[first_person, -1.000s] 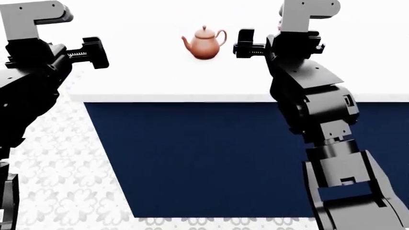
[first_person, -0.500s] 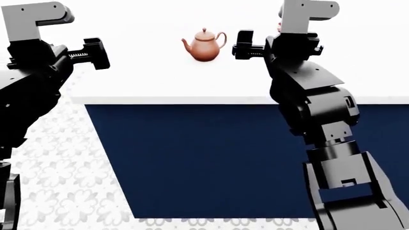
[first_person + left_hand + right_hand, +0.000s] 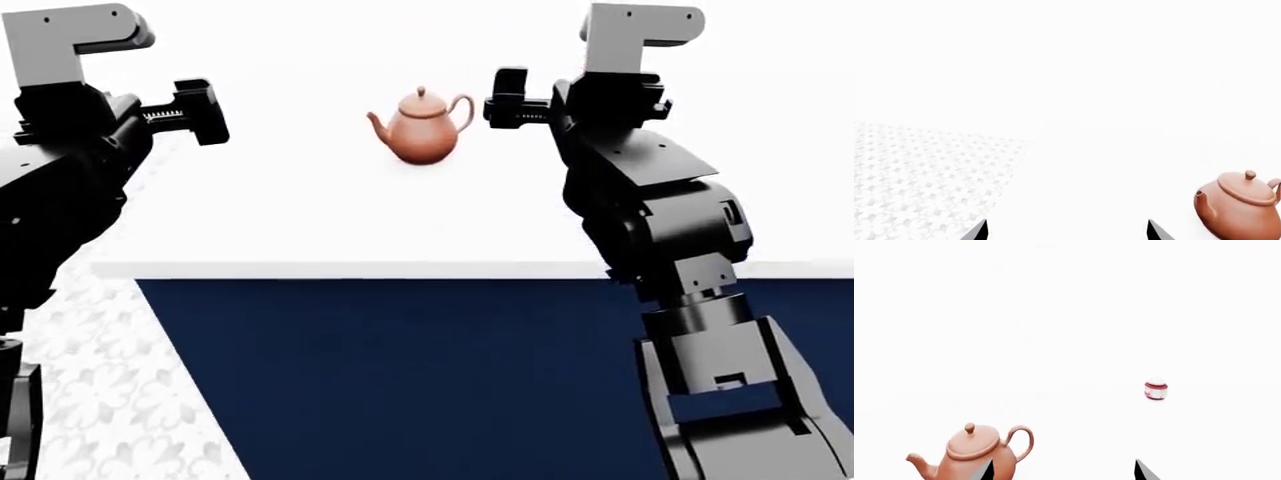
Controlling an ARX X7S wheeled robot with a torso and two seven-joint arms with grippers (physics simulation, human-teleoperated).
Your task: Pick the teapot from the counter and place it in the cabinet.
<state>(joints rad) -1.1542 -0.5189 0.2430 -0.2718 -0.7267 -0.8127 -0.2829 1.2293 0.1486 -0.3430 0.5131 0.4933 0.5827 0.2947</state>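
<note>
Teapot [image 3: 420, 128], a small round-bellied terracotta-brown clay pot with a knobbed lid, stands upright on the broad plain white tabletop [image 3: 334, 220], well back from its front edge, its curved spout toward the robot's left and its looped handle toward the right. It sits between the two raised arms, touched by neither. The left gripper [image 3: 187, 111] is held up over the tabletop's left edge, level and pointing forward, well apart from the pot; its left wrist view shows two dark fingers [image 3: 977, 232] set wide apart with nothing between them, the pot off to one side. The right gripper [image 3: 510, 98] is also level and points forward, just beside the handle; its fingers [image 3: 1142, 471] likewise stand apart and empty, with the pot low in that view partly behind one tip. A tiny red-and-white jar [image 3: 1155, 389] stands farther back on the white top. Below the front edge runs a flat navy-blue base [image 3: 427, 380], and white floral-patterned floor tiles [image 3: 94, 380] show at the left.
</note>
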